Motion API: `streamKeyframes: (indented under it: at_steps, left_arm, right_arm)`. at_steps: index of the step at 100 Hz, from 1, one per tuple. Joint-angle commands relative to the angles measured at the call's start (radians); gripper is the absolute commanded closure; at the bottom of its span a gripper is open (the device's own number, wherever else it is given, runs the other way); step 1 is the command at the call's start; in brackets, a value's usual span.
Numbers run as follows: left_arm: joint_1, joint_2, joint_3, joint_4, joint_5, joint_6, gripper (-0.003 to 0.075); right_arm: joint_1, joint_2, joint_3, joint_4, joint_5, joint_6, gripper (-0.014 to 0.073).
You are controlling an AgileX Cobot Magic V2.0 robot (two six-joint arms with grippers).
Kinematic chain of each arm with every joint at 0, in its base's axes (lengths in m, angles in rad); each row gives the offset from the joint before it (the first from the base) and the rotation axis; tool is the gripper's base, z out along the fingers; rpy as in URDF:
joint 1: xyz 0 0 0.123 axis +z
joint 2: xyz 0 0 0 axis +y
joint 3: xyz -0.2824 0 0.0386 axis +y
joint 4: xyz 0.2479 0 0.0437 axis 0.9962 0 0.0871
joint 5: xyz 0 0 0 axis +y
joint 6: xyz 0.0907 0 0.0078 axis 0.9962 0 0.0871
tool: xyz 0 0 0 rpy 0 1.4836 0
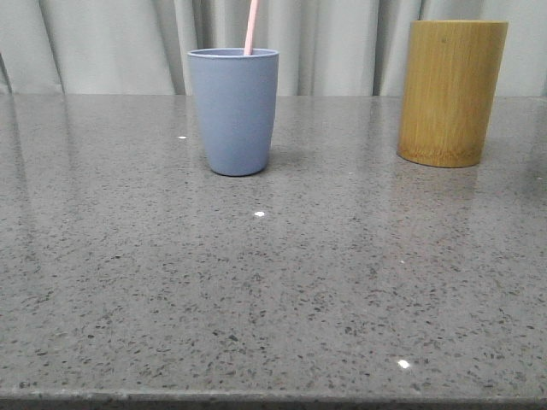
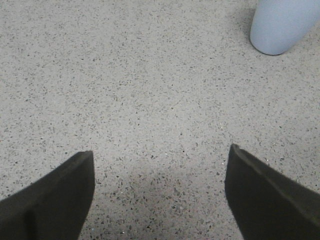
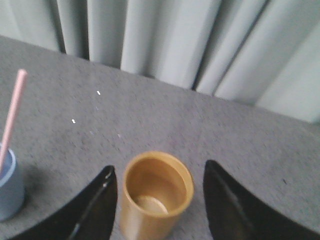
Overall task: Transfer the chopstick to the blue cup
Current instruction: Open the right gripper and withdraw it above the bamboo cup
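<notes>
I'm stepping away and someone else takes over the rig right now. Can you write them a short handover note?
Left gripper: jaws open, empty, over bare table, the blue cup off to one side of it.
Right gripper: jaws open, empty, above the bamboo cup, which looks empty.
Chopstick: standing in the blue cup, leaning on its rim, top end sticking out.
Bamboo cup: upright, to the right of the blue cup, apart from it.
Done: the chopstick is in the blue cup.
Left: nothing visible on the transfer; probably just pull the arms back.
</notes>
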Motion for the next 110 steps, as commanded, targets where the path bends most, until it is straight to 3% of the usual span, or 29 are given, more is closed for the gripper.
streamKeyframes:
  at_steps: [1,35,48,69,76,87,105,110]
  left_arm:
    - [0.003,-0.001,-0.028,-0.007,-0.064,-0.008,0.0194]
    - [0.003,-0.001,-0.028,-0.007,-0.064,-0.008,0.0194]
    - [0.003,-0.001,-0.028,-0.007,-0.064,-0.008,0.0194]
    - [0.003,-0.001,-0.028,-0.007,-0.064,-0.008,0.0209]
    - [0.003,-0.001,-0.028,-0.007,-0.064,-0.008,0.0258]
    - [0.003,-0.001,-0.028,-0.007,-0.064,-0.008,0.0400]
    - [0.003,-0.001,-0.028,-0.007,-0.064,-0.008,0.0720]
    - [0.003,-0.001,-0.028,-0.007,-0.066,-0.008,0.0736]
  right_arm:
    - [-0.029,-0.123,0.101,-0.041,-0.042,0.002,0.0225]
    - [-0.092,-0.528,0.503,-0.041,0.020,0.112,0.0222]
    - [-0.092,-0.634,0.566,-0.041,0.039,0.178,0.0222]
    - [-0.092,-0.693,0.584,-0.046,0.070,0.179,0.0222]
    - [-0.092,-0.693,0.584,-0.047,0.067,0.179,0.0225]
    - [-0.092,-0.693,0.584,-0.049,0.063,0.179,0.0281]
    - [-0.092,-0.693,0.584,-0.055,0.063,0.178,0.0572]
    - [-0.092,-0.693,0.584,-0.055,0.063,0.178,0.0666]
